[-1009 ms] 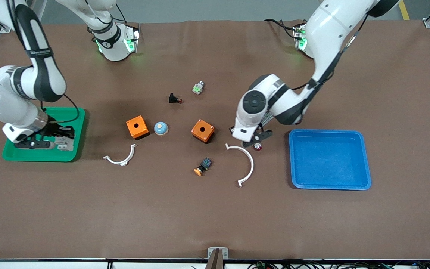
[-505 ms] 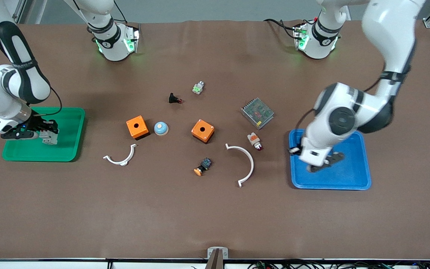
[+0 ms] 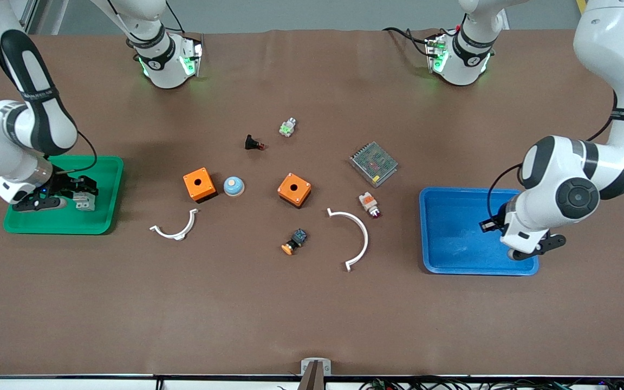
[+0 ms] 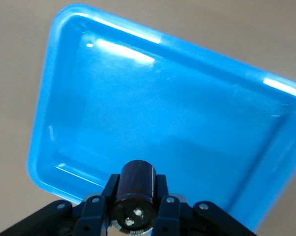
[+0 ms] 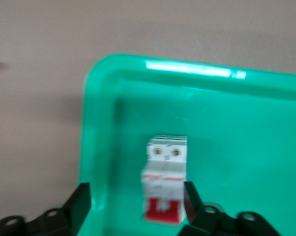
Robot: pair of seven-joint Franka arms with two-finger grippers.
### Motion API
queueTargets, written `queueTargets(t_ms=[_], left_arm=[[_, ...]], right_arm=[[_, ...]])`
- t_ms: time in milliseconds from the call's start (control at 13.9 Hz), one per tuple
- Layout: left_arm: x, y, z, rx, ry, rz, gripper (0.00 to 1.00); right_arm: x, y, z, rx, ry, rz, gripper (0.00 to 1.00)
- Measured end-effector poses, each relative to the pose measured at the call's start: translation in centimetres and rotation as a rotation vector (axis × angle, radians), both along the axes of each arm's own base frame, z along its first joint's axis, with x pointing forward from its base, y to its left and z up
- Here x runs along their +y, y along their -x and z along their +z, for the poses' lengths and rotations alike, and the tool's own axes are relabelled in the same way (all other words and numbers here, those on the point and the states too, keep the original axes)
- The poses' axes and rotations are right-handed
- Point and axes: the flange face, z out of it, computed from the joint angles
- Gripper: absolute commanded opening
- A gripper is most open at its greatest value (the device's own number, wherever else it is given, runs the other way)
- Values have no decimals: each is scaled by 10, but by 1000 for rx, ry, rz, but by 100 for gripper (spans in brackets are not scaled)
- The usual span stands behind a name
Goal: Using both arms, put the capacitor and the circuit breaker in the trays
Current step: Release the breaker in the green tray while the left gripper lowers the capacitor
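Glossy plastic blue tray [image 4: 69, 64] and green tray [image 5: 226, 128]; matt brown table cover [image 3: 312, 303].

Front camera high, facing robots; wrist cameras close over trays [image 3: 455, 233].

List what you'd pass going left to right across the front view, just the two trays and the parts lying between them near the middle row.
green tray → orange box → blue-white dome → second orange box → white-orange part with a red tip → blue tray
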Motion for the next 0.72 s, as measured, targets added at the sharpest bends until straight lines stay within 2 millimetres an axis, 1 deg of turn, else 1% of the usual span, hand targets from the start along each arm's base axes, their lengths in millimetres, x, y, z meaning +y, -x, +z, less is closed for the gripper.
queueTargets(t_ms=[72,216,360,432,577,649,721], left_arm=[[8,3,-11,4,6,-3,0],[14,6,-36,-3,27,0,1],[22,7,-59,-9,49,11,2],[24,6,-69,-10,60,15,5],[21,8,-88,1,76,10,12],[19,9,-95,6,78,2,26],[18,9,-99,7,77,-5,57]], right_arm=[[6,-10,29,4,-2,-6,100],[24,-19,80,-1,-13,-37,100],[49,-21,120,-6,-23,-92,100],[65,-21,138,-14,-25,-123,100],[100,-19,173,-28,-20,-176,100],[117,-17,191,-34,-16,-183,100],[131,-16,207,-42,-14,-189,100]])
